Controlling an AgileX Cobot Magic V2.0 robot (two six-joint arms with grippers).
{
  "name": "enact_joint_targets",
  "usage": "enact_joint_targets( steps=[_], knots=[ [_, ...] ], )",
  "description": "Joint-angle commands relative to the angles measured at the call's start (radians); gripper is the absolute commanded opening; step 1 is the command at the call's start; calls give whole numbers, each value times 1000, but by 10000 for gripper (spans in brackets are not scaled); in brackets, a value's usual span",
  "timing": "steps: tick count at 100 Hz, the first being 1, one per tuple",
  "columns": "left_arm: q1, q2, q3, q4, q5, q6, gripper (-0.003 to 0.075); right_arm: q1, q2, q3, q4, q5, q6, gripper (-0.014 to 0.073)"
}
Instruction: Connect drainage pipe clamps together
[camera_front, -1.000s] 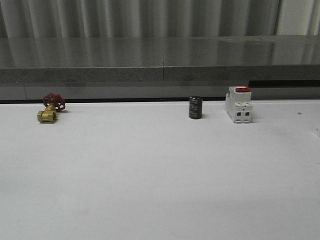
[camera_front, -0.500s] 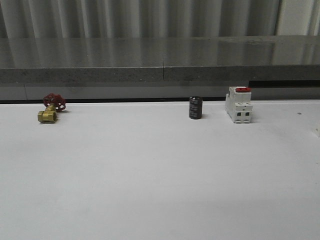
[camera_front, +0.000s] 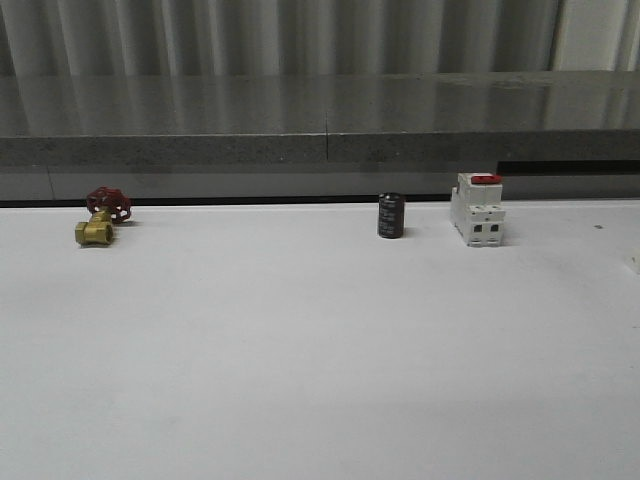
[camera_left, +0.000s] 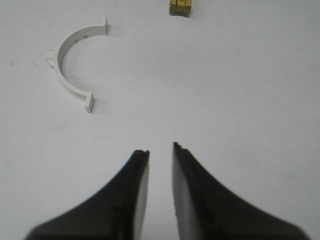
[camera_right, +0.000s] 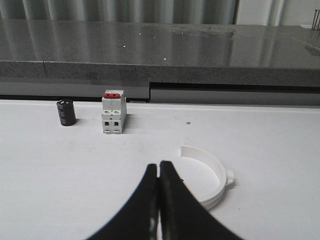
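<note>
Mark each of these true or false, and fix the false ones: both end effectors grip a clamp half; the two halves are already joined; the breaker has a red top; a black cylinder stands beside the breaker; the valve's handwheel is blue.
1. Both end effectors grip a clamp half: false. The left end effector and right end effector hold nothing.
2. Halves joined: false. One clamp half and the other half lie apart.
3. Breaker red-topped: true.
4. Black cylinder beside it: true.
5. Valve handwheel blue: false, red.
</note>
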Motion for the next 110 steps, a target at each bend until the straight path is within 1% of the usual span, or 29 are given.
enact_joint_targets(
  steps=[1, 3, 4, 5, 8, 14, 27, 38, 57, 73, 83, 100, 110],
  knots=[
    [-5, 13, -35, -7, -52, -7, 356, -5, -18, -16, 1, -75, -7, -67],
    [-5, 14, -35, -7, -52, -7, 386, -5, -18, -16, 1, -75, -7, -67],
    [-5, 14, -35, -7, -52, -7, 427, -5, -18, -16, 1, -75, -7, -67],
    [-5, 14, -35, -7, -52, -7, 427, -5, -18, -16, 1, -75, -7, -67],
    [-5, 14, -35, -7, -52, -7, 477, -5, -18, -16, 1, -75, -7, -67],
    [-5, 14, -35, -7, -50, -7, 514, -5, -18, -16, 1, -75, -7, -67],
    [-5, 16, -35, -10, -50, -7, 513, -5, -18, -16, 1, -75, -7, -67],
    [-5, 60, -48, 9, -31, -7, 513, -5, -18, -16, 1, -75, -7, -67],
    [-5, 268, -158, 113, 7, -2, 513, -5, -18, -16, 1, -75, -7, -67],
    [0, 436, -294, 117, 9, 85, 513, -5, -18, -16, 1, -75, -7, -67],
    [41, 539, -382, 102, 9, 125, 513, -5, -18, -16, 1, -75, -7, -67],
    [164, 683, -482, -23, -8, 310, 513, -5, -18, -16, 1, -75, -7, -67],
    [230, 754, -518, -46, -20, 357, 513, -5, -18, -16, 1, -75, -7, -67]
  ],
)
